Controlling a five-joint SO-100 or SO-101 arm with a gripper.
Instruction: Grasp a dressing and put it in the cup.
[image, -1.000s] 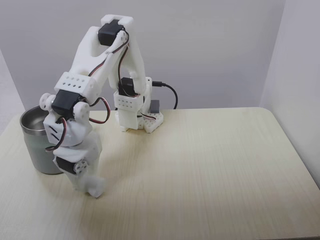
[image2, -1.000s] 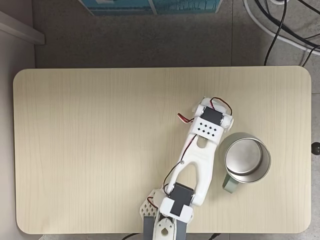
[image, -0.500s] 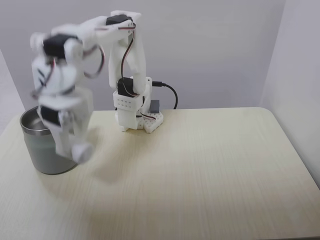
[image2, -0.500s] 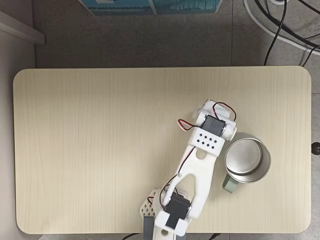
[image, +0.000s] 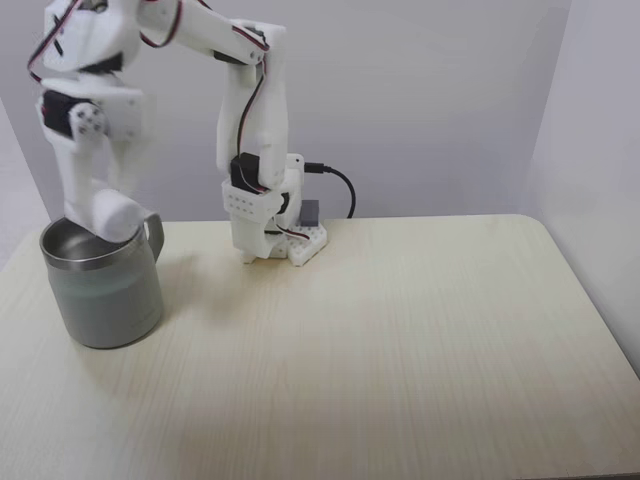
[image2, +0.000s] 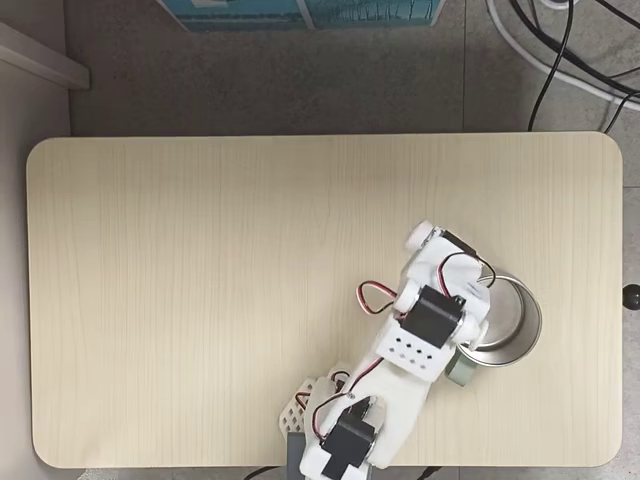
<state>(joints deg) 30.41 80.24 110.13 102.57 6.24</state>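
On the pale wooden table (image: 400, 340) stood the cup (image: 105, 290), at about 9 o'clock in a fixed view. Right above its rim hung the gripper (image: 108, 215), squeezing the white dressing (image: 116, 213) between its fingers.

Arm (image: 245, 120): white plastic links, printed look. Black servo blocks at joints (image2: 432, 315). Thin red-and-black wire loops between links (image2: 374, 298). Grid of small round holes on one link (image2: 410, 351). Black cable (image: 340, 185) plugged in at base.
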